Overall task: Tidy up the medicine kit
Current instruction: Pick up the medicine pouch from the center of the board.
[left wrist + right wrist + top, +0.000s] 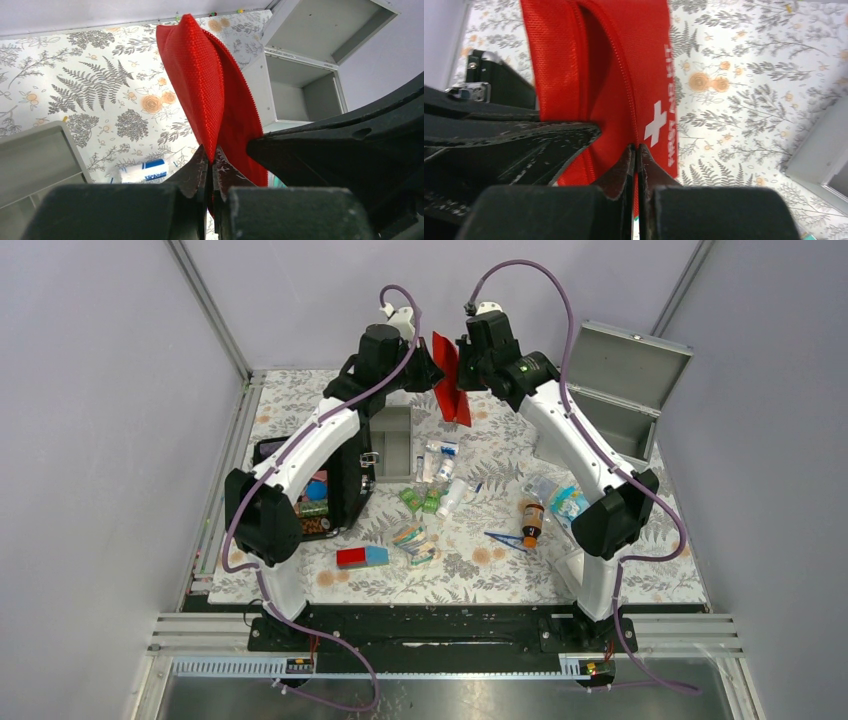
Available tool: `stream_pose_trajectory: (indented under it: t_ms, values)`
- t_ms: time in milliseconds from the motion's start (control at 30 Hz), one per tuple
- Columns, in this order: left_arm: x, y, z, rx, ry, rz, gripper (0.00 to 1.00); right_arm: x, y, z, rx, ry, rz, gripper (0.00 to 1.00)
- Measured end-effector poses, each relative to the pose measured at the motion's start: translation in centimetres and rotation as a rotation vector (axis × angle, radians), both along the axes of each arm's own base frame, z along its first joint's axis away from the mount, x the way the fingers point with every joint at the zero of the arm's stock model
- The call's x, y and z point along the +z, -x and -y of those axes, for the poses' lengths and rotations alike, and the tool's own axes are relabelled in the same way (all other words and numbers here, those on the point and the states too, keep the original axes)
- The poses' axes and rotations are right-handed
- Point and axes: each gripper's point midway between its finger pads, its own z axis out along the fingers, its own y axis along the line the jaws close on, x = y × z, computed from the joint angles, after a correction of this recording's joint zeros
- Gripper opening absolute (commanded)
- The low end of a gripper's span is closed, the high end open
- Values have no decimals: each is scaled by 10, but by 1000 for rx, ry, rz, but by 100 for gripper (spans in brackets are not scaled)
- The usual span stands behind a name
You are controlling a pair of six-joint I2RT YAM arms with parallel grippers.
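The medicine kit (625, 390), a grey metal box with its lid raised, stands open at the back right, and shows too in the left wrist view (310, 65). Both grippers hold a soft red pouch (452, 380) with a white cross up above the table's back middle. My left gripper (432, 368) is shut on one edge of the pouch's fabric (200, 85), jaws pinched together (212, 157). My right gripper (466, 365) is shut on the pouch (619, 75) near its zipper and cross, fingers tight (636, 150).
A black case (330, 490) with colourful contents stands open at left, a grey tray (392, 445) beside it. Loose on the floral cloth lie an amber bottle (531, 520), a white bottle (452, 497), green packets (420, 500), a red-and-blue box (362, 557) and a white tube (145, 170).
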Motion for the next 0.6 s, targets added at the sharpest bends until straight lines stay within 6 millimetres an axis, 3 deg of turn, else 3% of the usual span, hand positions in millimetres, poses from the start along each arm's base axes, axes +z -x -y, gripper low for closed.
stream_pose_trajectory:
  t_ms: [100,200,367,533,600]
  values:
    - [-3,-2,-4,20,-22,3,0,-5,-4,8,-37,40,9,26]
    - [-11,-6,-14,62,-73,1,0,-18,-3,14,-46,81,-8,40]
    - [-29,-11,-28,119,-151,-6,0,-33,10,1,74,81,-54,64]
    - [-56,-6,-39,125,-235,-45,0,-23,35,11,176,122,-37,65]
    - [-61,-4,-41,116,-259,-45,0,-18,58,23,246,143,-27,64]
